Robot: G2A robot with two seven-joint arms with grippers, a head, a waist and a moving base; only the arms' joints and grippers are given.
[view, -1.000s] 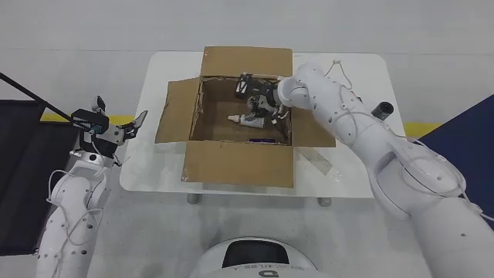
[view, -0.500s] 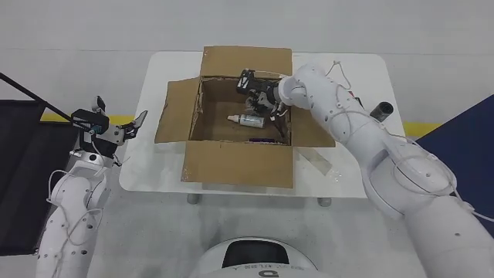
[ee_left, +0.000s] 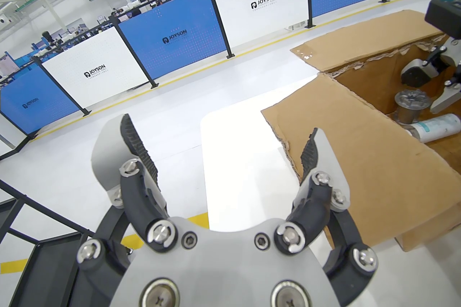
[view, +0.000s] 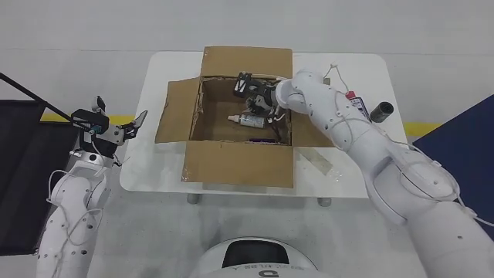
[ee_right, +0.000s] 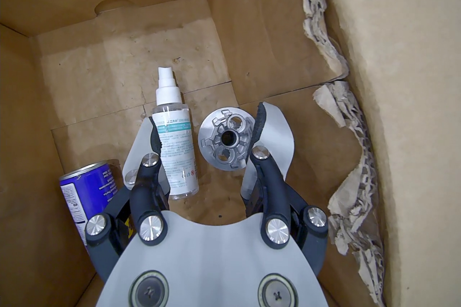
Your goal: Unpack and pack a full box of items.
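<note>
An open cardboard box point(view: 239, 166) stands on the white table point(view: 154, 170). On its floor lie a clear spray bottle point(ee_right: 174, 139), a round metal flanged part point(ee_right: 225, 139) and a blue can point(ee_right: 88, 189). My right gripper point(ee_right: 207, 114) hangs open inside the box, just above the bottle and the metal part, one finger over each. From the top, the right gripper point(view: 258, 100) sits near the box's far right corner, with the bottle point(view: 248, 120) below it. My left gripper point(ee_left: 220, 125) is open and empty, off the table's left edge point(view: 133, 128).
The box's flaps are folded out, with torn edges on the right wall point(ee_right: 324, 35). On the table right of the box stand a small red-capped bottle point(view: 356, 102) and a dark cylinder point(view: 382, 110); a clear strip point(view: 316, 160) lies nearer. A black rack point(view: 19, 170) is at far left.
The right arm's forearm has shifted a little, uncovering the red-capped bottle on the table. Its gripper stays open inside the box. The left arm has not moved.
</note>
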